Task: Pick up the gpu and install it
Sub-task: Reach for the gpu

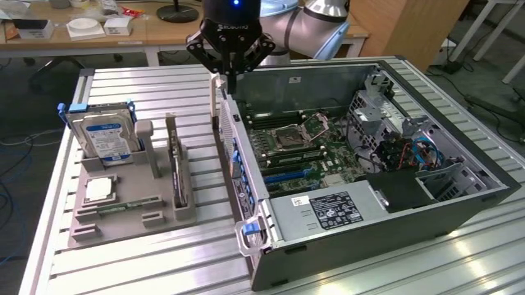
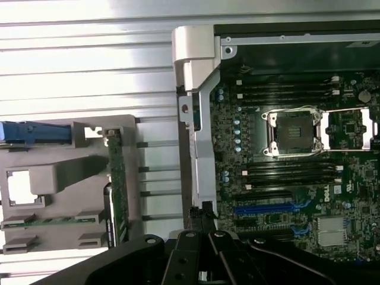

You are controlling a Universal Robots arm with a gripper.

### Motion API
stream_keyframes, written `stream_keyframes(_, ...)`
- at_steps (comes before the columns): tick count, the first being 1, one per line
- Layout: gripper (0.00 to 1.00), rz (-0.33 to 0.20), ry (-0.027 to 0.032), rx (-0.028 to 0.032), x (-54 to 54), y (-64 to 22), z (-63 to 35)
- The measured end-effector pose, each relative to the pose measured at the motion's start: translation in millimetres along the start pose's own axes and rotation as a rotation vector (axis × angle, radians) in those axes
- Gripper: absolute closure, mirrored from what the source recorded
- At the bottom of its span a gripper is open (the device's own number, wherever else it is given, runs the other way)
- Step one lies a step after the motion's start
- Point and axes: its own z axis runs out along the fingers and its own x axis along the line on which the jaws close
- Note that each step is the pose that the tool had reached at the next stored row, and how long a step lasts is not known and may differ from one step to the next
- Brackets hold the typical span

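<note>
Grey plastic holder [image 1: 110, 230] sat on the slatted metal tabletop [image 1: 147, 95], and the gpu [image 1: 174, 165] stood on its edge in the slot nearest the computer case [image 1: 447, 206]. A hard drive [image 1: 102, 132] with a blue label stood upright in the holder, with a processor chip [image 1: 100, 188] lying flat and a green memory stick [image 1: 123, 207] beside it. The open case held the motherboard [image 1: 299, 144] and a power supply [image 1: 328, 209]. The pincer [image 1: 231, 83] hung clenched on nothing, above the case wall facing the holder, apart from the gpu
</note>
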Motion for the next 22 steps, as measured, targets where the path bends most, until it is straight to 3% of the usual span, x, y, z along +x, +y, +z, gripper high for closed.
stream_keyframes(10, 0.90, 0.000, 0.0000, 0.0000, 23.4, -1.7, -0.6)
stream_keyframes(22, 0.90, 0.000, 0.0000, 0.0000, 41.1, -3.1, -1.1)
